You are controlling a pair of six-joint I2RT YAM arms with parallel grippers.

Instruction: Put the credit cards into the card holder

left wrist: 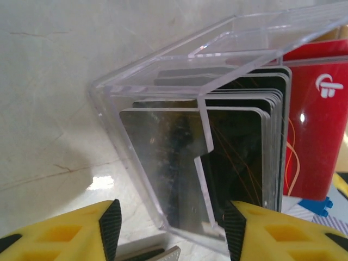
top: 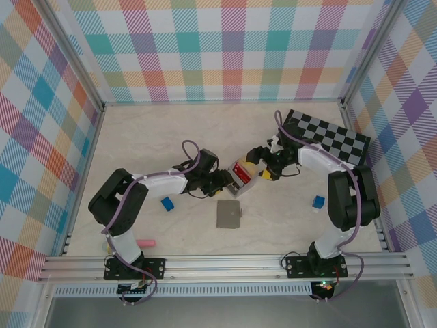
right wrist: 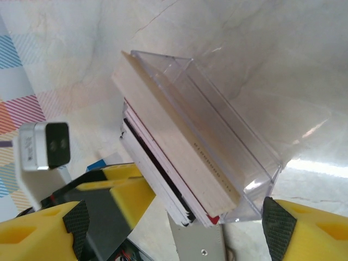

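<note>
The credit cards [left wrist: 239, 157] stand packed on edge in a clear tray [left wrist: 142, 81], black and silver ones in front and a red card [left wrist: 315, 136] behind. The tray [top: 242, 175] is tilted above the far corner of the flat grey card holder [top: 229, 214]. My left gripper [left wrist: 173, 231] is closing around the tray's lower corner. My right gripper [right wrist: 175, 223] stands open and wide around the end of the card stack [right wrist: 179, 157], touching nothing. The left gripper's yellow finger [right wrist: 122, 187] lies against the stack. The card holder [right wrist: 201, 244] shows just under the cards.
Two small blue blocks [top: 167, 203] [top: 318, 201] lie to the left and right of the card holder. A black-and-grey chequered board [top: 328, 137] sits at the back right. A pink object [top: 145, 242] lies by the left arm's base. Plaid walls enclose the table.
</note>
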